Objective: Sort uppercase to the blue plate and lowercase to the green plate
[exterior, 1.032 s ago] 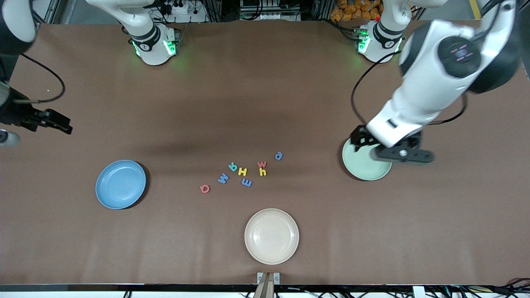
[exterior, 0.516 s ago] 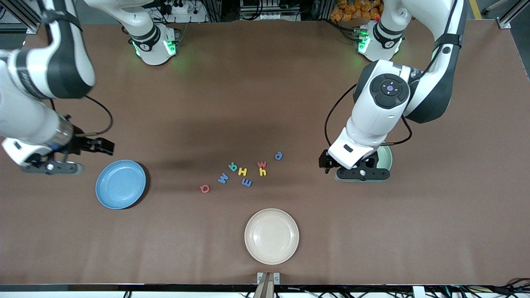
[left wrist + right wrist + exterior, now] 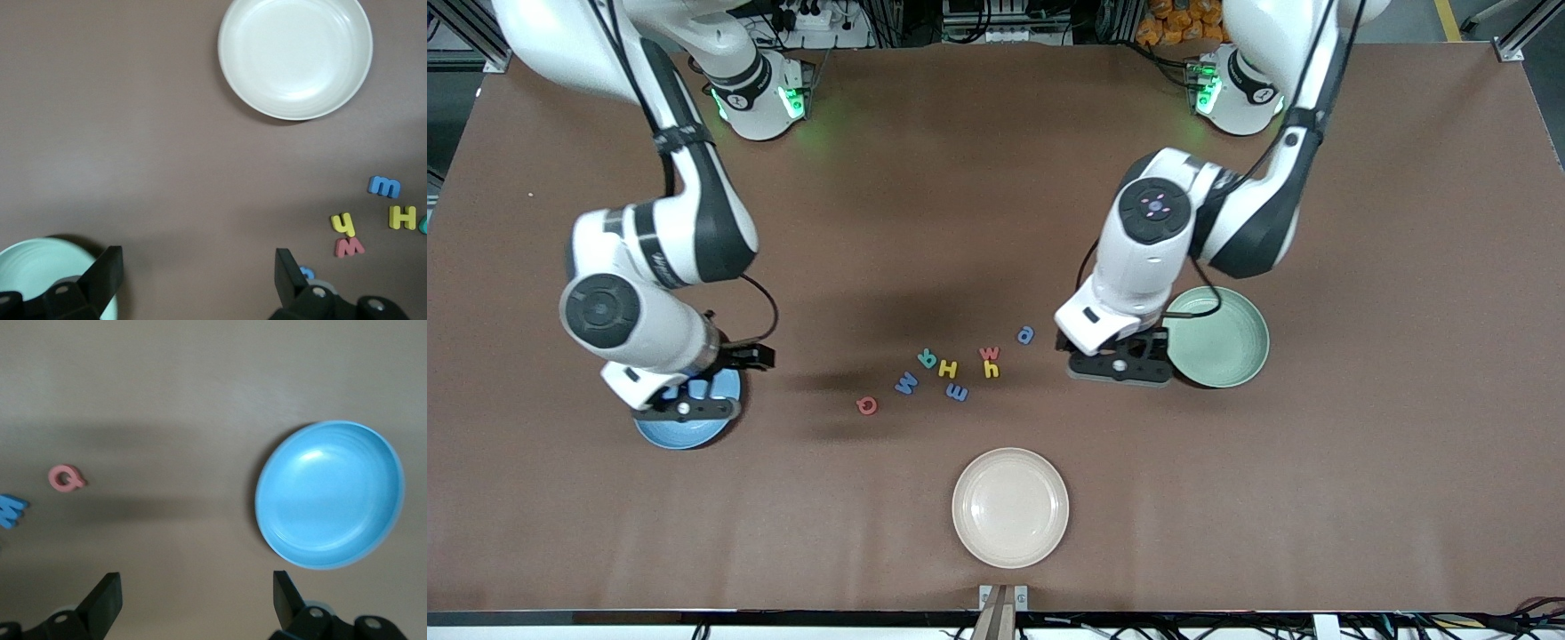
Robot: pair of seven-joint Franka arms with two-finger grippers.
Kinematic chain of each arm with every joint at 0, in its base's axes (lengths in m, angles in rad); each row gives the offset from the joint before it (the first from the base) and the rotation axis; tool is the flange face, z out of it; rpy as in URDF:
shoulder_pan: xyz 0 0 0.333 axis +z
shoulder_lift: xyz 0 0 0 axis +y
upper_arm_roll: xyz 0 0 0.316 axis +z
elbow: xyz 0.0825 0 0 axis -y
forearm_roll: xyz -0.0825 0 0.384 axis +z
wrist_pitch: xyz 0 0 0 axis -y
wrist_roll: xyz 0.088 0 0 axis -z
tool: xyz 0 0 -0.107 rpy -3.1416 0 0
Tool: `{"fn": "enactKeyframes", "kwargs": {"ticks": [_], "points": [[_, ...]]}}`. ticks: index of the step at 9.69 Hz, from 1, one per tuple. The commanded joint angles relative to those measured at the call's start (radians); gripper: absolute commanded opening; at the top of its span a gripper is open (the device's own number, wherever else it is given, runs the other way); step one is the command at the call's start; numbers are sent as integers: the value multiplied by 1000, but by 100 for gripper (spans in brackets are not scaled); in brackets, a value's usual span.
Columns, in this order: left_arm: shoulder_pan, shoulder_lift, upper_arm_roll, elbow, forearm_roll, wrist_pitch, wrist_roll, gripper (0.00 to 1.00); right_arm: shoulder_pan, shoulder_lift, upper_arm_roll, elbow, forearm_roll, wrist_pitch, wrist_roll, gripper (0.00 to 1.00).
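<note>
Left gripper [image 3: 1116,366] hangs well above the bare table [image 3: 1360,462], between the blue a [image 3: 1025,334] and the green plate [image 3: 1232,347], just beside that plate's rim. Its fingers are spread wide with nothing between them, as the left wrist view shows [image 3: 197,267]. The right gripper [image 3: 685,407] hangs over the blue plate [image 3: 660,435], fingers likewise wide apart and empty [image 3: 197,587].

Read the front view as a clock face with the letter cluster at its centre. The blue plate sits at about nine o'clock, well apart from the letters, and has nothing in it. The green plate sits at three o'clock, also bare. A cream plate [image 3: 1009,507] lies at about six o'clock, nearest the front camera, with nothing on it.

All eight letters lie flat on the table, none on a plate. Within the cluster, the red Q [image 3: 866,405] is out at eight o'clock, a little apart from the rest. The blue M [image 3: 907,383] lies just beside it toward the centre, with the teal R [image 3: 927,358] at about one o'clock from the M. The yellow H [image 3: 948,368] sits at the middle, and the blue m [image 3: 957,392] is at five o'clock from it. The red w [image 3: 989,353] and yellow h [image 3: 991,370] lie touching or nearly so, the h nearer the front camera. The blue a is at two o'clock, alone.
</note>
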Motion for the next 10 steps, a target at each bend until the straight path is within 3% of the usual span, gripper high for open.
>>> {"fn": "enactKeyframes", "kwargs": {"ticks": [1,3,5,8,10], "points": [[-45,122,16,52,20,111,-4,100,17,56,-2,29,-4,32,23,100],[-94,179,15,78,20,142,-5,100,-15,57,0,8,5,29,10,100],[-142,197,10,78,17,141,-8,100,-56,57,0,2,78,27,-2,100],[-214,219,7,55,31,141,-4,100,-70,67,-2,2,78,29,0,100],[-202,240,-4,47,-10,144,53,100,-67,65,-3,2,77,30,-3,100]]}}
